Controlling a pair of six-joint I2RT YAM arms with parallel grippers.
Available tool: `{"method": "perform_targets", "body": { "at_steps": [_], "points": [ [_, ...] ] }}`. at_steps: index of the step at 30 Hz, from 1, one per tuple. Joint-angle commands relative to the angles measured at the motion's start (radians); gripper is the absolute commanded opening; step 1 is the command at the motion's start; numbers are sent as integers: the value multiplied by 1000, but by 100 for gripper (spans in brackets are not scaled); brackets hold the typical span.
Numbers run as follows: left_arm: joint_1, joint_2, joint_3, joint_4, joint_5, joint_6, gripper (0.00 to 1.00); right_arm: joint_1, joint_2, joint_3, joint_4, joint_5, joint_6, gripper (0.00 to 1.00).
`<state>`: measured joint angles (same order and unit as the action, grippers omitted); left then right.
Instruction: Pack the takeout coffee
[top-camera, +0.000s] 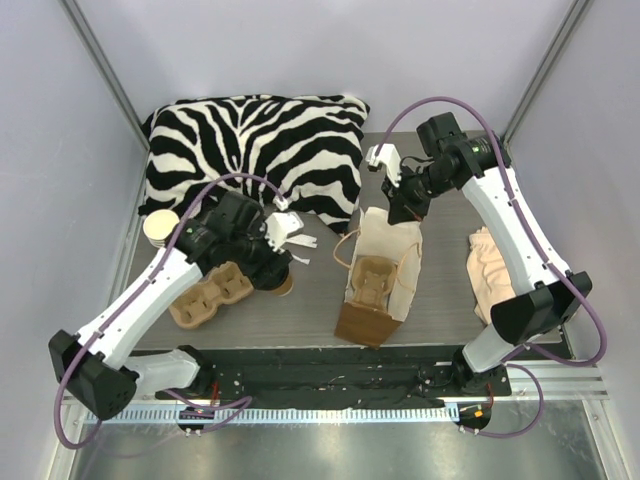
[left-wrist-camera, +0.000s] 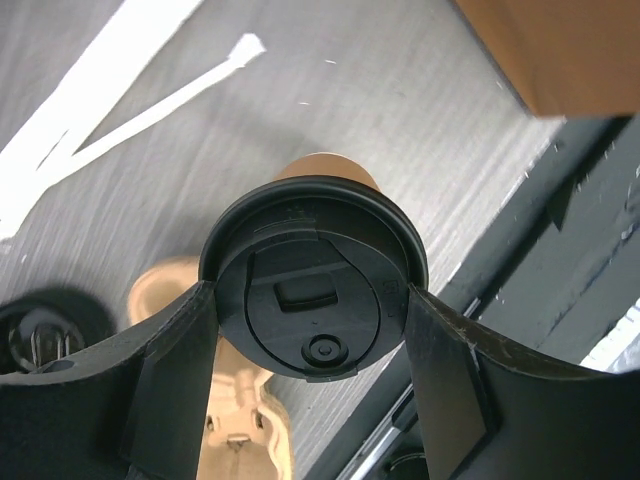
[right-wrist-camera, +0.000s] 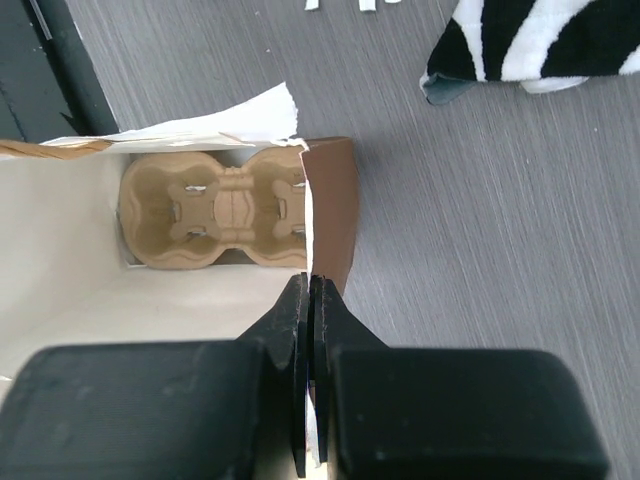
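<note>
My left gripper (left-wrist-camera: 312, 300) pinches the coffee (left-wrist-camera: 300, 250) at its lid rim, low over the table; I should carry it upright with a light squeeze. Farther off, my right gripper (right-wrist-camera: 308, 300) clamps the bag (right-wrist-camera: 335, 200) edge, holding the mouth open. The target is a pocket of the tray (right-wrist-camera: 215, 210) inside.

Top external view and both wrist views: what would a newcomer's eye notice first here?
The large zebra-striped black-and-white pillow fills the far side of the grey table. Near the left front, the left gripper is clamped on the small brown paper cup with a round black plastic lid. In the middle, the right gripper pinches the rim of the open brown paper bag, which holds a moulded tan cardboard cup carrier.
</note>
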<state>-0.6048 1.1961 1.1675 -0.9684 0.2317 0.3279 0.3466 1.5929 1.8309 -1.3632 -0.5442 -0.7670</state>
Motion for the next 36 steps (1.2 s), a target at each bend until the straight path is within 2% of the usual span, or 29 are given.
{"method": "perform_targets", "body": {
  "at_steps": [1, 7, 10, 15, 23, 27, 28, 36],
  "points": [
    [49, -58, 46, 7, 28, -85, 24, 60, -80, 80, -14, -8, 15, 1],
    [86, -98, 119, 8, 20, -136, 23, 152, -123, 91, 6, 64, 61, 1],
    [86, -109, 214, -15, 20, -122, 23, 183, -131, 85, 19, 110, 98, 1],
    [86, -86, 420, -78, 20, -92, 23, 213, -151, 64, 53, 156, 173, 1],
    [74, -1, 765, -183, 169, -69, 23, 218, -175, -13, 105, 188, 242, 1],
    [-10, 69, 886, -200, 133, -35, 23, 218, -165, -21, 119, 207, 267, 1],
    [-63, 85, 934, -208, 120, -14, 23, 218, -163, -19, 122, 207, 268, 1],
    [-291, 172, 1035, -219, 83, 48, 23, 216, -160, -38, 136, 222, 301, 1]
  ]
}}
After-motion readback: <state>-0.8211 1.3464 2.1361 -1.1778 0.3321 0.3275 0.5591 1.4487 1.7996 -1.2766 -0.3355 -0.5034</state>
